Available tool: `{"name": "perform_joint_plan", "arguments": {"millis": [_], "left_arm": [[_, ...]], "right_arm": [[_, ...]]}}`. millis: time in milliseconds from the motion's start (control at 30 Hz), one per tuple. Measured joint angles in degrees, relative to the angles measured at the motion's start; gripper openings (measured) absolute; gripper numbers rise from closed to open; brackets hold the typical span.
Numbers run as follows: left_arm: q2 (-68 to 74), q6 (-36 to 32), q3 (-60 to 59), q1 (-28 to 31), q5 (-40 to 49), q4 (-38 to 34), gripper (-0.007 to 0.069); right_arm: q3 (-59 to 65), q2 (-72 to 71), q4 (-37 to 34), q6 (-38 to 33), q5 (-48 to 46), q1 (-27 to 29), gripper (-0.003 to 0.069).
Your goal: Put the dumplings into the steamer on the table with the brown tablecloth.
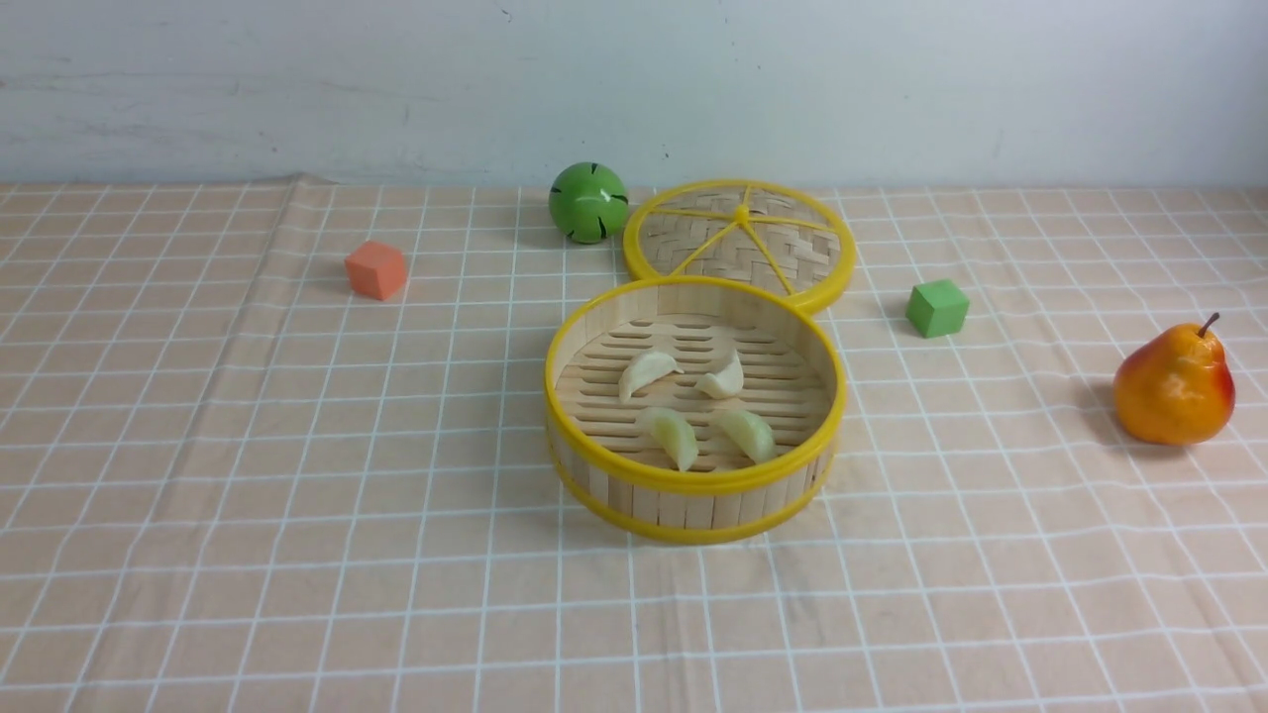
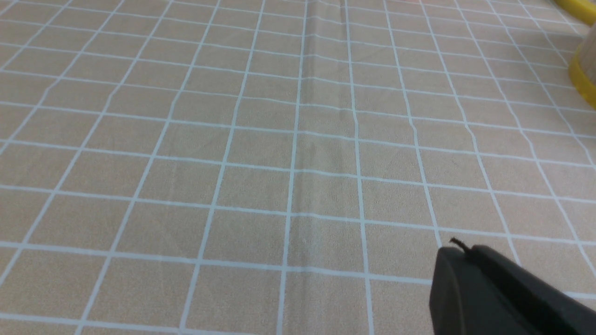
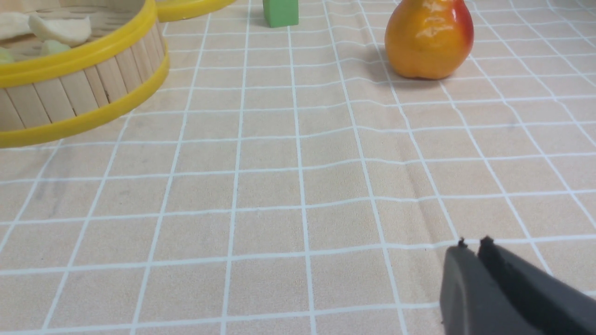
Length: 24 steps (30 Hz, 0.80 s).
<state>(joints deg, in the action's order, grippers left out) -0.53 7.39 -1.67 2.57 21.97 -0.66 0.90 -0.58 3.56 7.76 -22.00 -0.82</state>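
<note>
The steamer (image 1: 693, 485) stands at the middle of the table on the brown tablecloth (image 1: 248, 446). Inside it lie two cream-white dumplings (image 1: 646, 373) (image 1: 723, 379) and two pale green dumplings (image 1: 672, 437) (image 1: 746, 433). Neither arm shows in the front view. My left gripper (image 2: 463, 251) is shut and empty above bare cloth; the steamer's yellow rim (image 2: 582, 79) shows at that view's edge. My right gripper (image 3: 472, 244) is shut and empty above cloth, apart from the steamer (image 3: 79, 88), where a white dumpling (image 3: 60, 29) shows.
The flat woven lid (image 1: 741, 243) with yellow spokes lies behind the steamer. A green ball (image 1: 588, 202) sits beside the lid. An orange cube (image 1: 375, 269) is at back left, a green cube (image 1: 936, 308) at right, a pear (image 1: 1174, 386) at far right.
</note>
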Motion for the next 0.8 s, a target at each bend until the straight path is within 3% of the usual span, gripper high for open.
{"name": "perform_joint_plan", "arguments": {"millis": [800], "left_arm": [[0.0, 0.0, 0.0, 0.0, 0.0, 0.0, -0.0013]], "right_arm": [[0.0, 0.0, 0.0, 0.0, 0.0, 0.0, 0.0066]]}}
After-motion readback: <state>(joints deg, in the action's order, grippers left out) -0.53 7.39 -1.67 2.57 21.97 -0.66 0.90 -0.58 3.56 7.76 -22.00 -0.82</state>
